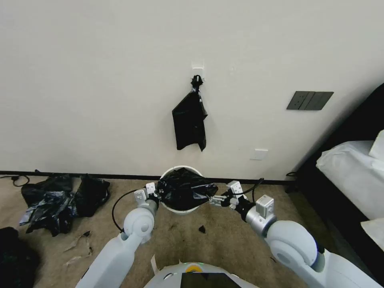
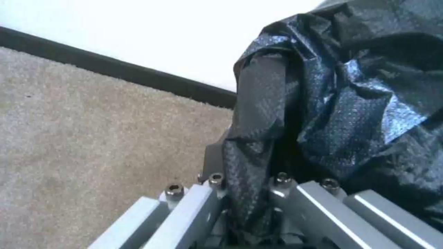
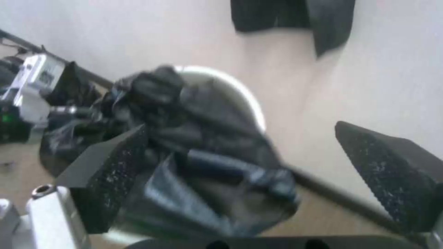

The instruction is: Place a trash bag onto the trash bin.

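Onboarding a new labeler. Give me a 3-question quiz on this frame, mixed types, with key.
1. True or false: the left pincer is shut on the trash bag.
2. The right pincer is: A) open beside the bag, B) shut on the bag, C) parked by the bed.
3. Fill in: the trash bag lies bunched over the mouth of the ___, not yet spread around its rim.

Key:
1. True: film is pinched between its fingers in the left wrist view.
2. A: its pads stand wide apart in the right wrist view.
3. trash bin.
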